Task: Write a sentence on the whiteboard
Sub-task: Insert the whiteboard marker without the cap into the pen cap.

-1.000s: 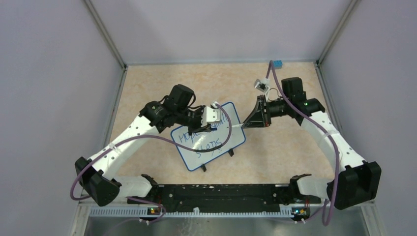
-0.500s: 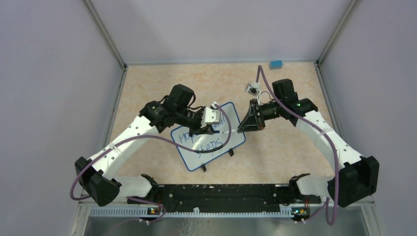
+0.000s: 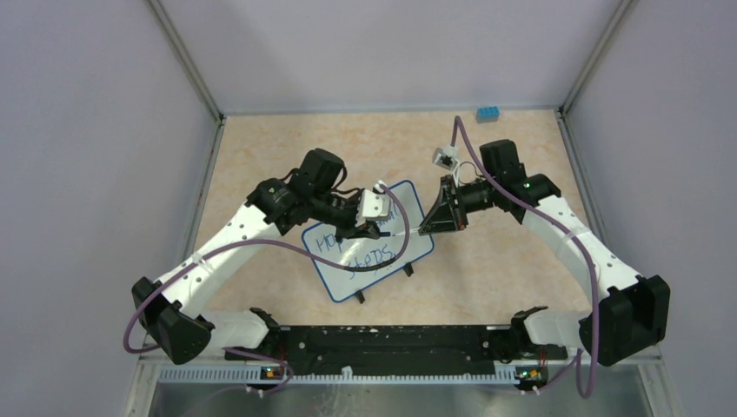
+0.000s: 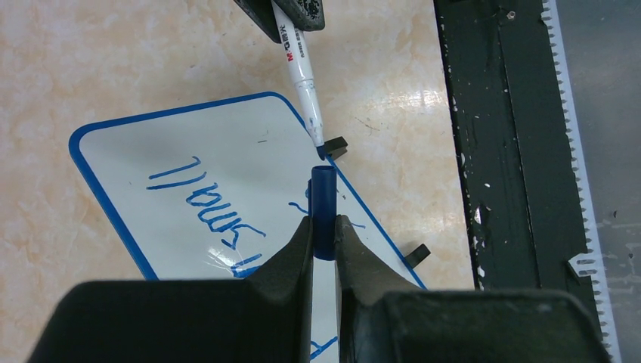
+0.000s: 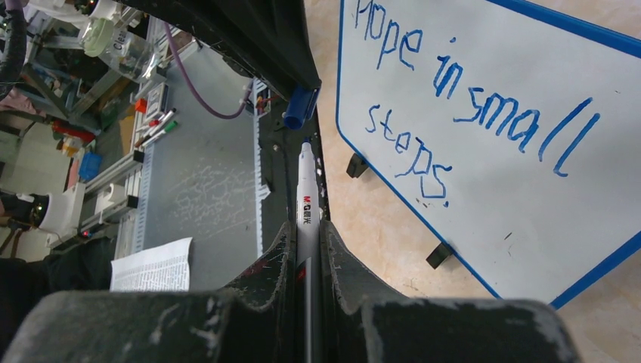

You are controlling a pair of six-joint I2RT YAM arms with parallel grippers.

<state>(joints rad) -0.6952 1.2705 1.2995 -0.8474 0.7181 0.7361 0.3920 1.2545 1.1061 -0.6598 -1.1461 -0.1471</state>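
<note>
Here the whiteboard lies angled mid-table, the sentence across its face. Over its middle the left gripper pinches a blue cap. The right gripper clamps a marker, its tip just short of the cap's mouth. Tabletop spreads wide toward the far wall.

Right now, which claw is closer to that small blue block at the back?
Right. The right claw sits off the whiteboard's right edge, nearer the blue block; the left claw is over the board, farther left.
</note>
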